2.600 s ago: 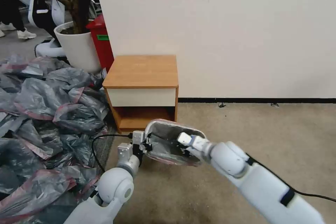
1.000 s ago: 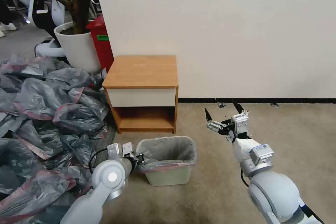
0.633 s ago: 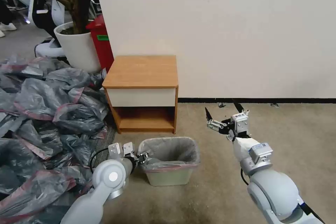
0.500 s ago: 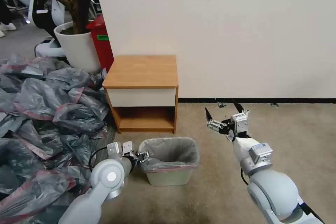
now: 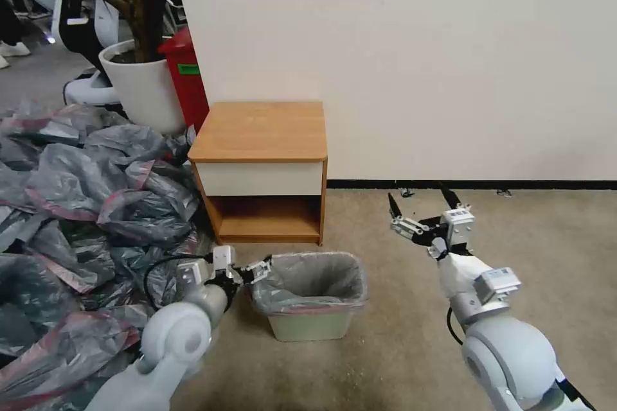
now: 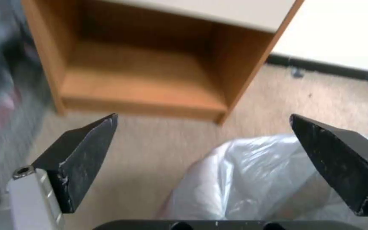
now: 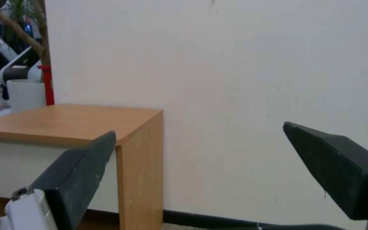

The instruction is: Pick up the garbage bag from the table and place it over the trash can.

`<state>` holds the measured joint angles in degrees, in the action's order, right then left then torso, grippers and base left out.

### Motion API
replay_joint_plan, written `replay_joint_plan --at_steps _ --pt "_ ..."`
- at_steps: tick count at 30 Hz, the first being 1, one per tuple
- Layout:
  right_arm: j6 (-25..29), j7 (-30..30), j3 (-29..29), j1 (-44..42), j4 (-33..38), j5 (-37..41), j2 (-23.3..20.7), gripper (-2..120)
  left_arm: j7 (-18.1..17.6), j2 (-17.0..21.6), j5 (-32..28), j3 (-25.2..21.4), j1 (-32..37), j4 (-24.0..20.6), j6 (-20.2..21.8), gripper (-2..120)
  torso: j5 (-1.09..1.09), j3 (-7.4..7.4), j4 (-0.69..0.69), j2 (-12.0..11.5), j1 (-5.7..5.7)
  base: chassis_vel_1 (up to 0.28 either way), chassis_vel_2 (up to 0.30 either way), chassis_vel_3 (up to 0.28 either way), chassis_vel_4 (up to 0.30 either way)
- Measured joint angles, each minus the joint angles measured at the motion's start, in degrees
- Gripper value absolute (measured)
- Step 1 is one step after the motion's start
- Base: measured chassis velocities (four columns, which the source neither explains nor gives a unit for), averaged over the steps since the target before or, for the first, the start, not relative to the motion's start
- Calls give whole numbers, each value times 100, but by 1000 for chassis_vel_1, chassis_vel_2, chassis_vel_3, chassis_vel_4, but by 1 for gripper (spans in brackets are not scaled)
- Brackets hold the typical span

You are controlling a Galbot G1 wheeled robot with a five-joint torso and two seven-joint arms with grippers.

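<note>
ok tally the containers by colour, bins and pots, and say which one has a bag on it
cream-beige: 1, the trash can, lined with the garbage bag
red: 1, the tall red bin, no bag seen on it
white: 1, the plant pot, no bag
total: 3 containers, 1 bagged

The small cream-beige plastic trash can [image 5: 311,324], lined with the thin translucent grey garbage bag [image 5: 313,279], stands on bare beige carpet [image 5: 514,250] just in front of the orange-brown wooden table [image 5: 261,130]. A narrow strip of carpet separates the two. To the can's right the floor lies open as far as the white wall [image 5: 450,64]. On the left a heap of crumpled grey plastic bags [image 5: 77,205] crowds the floor, reaching close to the table's side. Behind that heap a large white plant pot [image 5: 144,87] and a tall red bin [image 5: 186,80] block the corner.
</note>
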<state>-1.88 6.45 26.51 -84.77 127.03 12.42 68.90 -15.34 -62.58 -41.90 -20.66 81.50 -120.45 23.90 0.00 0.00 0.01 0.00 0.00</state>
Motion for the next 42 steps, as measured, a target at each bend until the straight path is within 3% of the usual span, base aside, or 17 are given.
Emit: replay_joint_plan --at_steps 2,5,6,8,9,10,13,14,18,29,42 --pt "100 -2 15 -45 -17 -9 57 100 109 -39 186 -51 117 -60 -130 100 1 0 0 0 0 0 0 0 0" --pt "285 -1 62 -208 -58 -189 281 100 542 -296 1134 -243 513 -127 -868 100 0 0 0 0 0 0 0 0 0" --pt "285 -1 62 -208 -58 -189 281 100 542 -296 1134 -243 513 -127 -868 100 0 0 0 0 0 0 0 0 0" --pt "322 0 142 -340 -106 -442 470 100 817 -543 1729 -400 775 -115 -1436 100 0 0 0 0 0 0 0 0 0" --pt "322 0 142 -340 -106 -442 470 100 817 -543 1729 -400 775 -115 -1436 100 0 0 0 0 0 0 0 0 0" --pt "341 -43 190 -406 -140 -542 547 100 900 -670 1949 -497 884 -106 -1723 100 -1 0 0 0 0 0 0 0 0" --pt "340 -310 347 -562 -180 -657 701 100 1124 -1042 2489 -829 1115 -92 -2283 100 -1 -1 -1 0 0 0 0 0 0" --pt "340 -310 347 -562 -180 -657 701 100 1124 -1042 2489 -829 1115 -92 -2283 100 -1 -1 -1 0 0 0 0 0 0" --pt "304 -1099 594 -684 -223 -672 861 100 1331 -1363 2960 -1281 1331 -102 -2743 100 -1 -1 -1 0 0 0 0 0 0" --pt "172 -1367 627 -701 -388 -822 1185 100 1434 -1892 3248 -1650 1498 163 -3498 100 -1 -1 0 0 0 0 0 0 0" --pt "191 -1323 629 -710 -446 -852 1259 100 1436 -1946 3266 -1633 1482 236 -3575 100 0 0 -1 0 0 0 0 0 0"
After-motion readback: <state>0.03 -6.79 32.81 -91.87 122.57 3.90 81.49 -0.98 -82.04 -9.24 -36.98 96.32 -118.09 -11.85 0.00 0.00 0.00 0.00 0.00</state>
